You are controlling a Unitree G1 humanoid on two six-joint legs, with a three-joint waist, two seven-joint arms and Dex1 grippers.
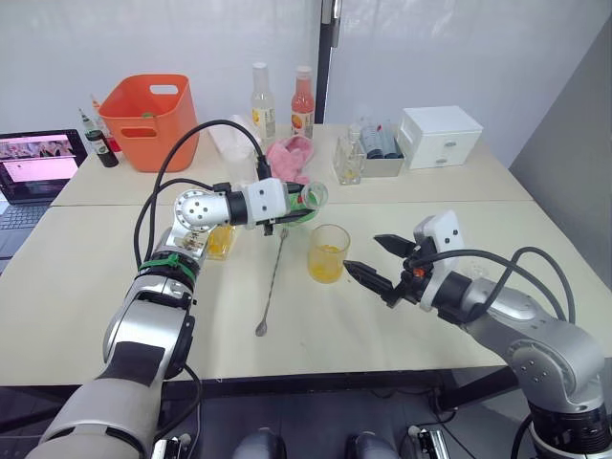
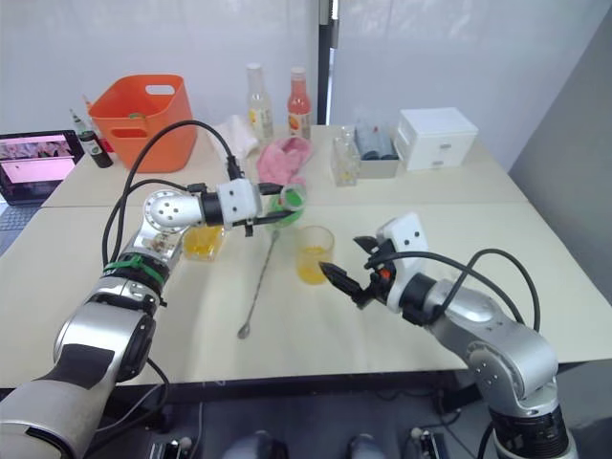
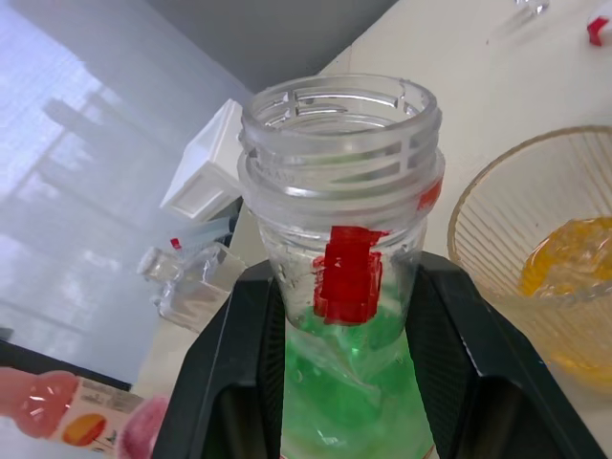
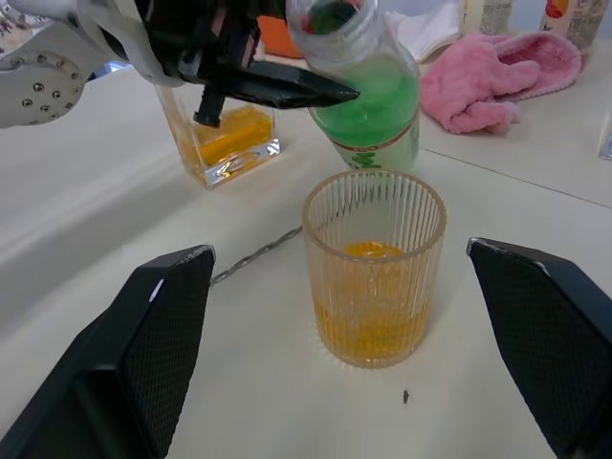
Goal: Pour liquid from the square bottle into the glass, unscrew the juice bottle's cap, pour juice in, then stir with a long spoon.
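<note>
The room is closed off behind by pale frosted wall panels (image 1: 143, 38) with a dark upright post (image 1: 325, 67) between them. Two cream tables (image 1: 76, 287) stand pushed together, seam running across. On the far one sit an orange basket (image 1: 151, 120), a white drawer box (image 1: 440, 136), a pale yellow bottle (image 1: 260, 103) beside a pink-orange one (image 1: 302, 103), and a pink cloth (image 1: 292, 158).

On the near table, the left gripper (image 1: 287, 208) pinches the juice bottle (image 4: 368, 100) around its neck, tilted, open mouth just behind and above the glass (image 1: 328, 253); green juice (image 3: 349, 382) sits inside. The glass holds orange-yellow liquid. The square bottle (image 4: 222, 139) stands upright under the left arm. The long spoon (image 1: 271, 282) lies flat between square bottle and glass. The right gripper (image 1: 378, 260) hovers near the glass, fingers (image 4: 134, 354) spread wide, grasping nothing.
</note>
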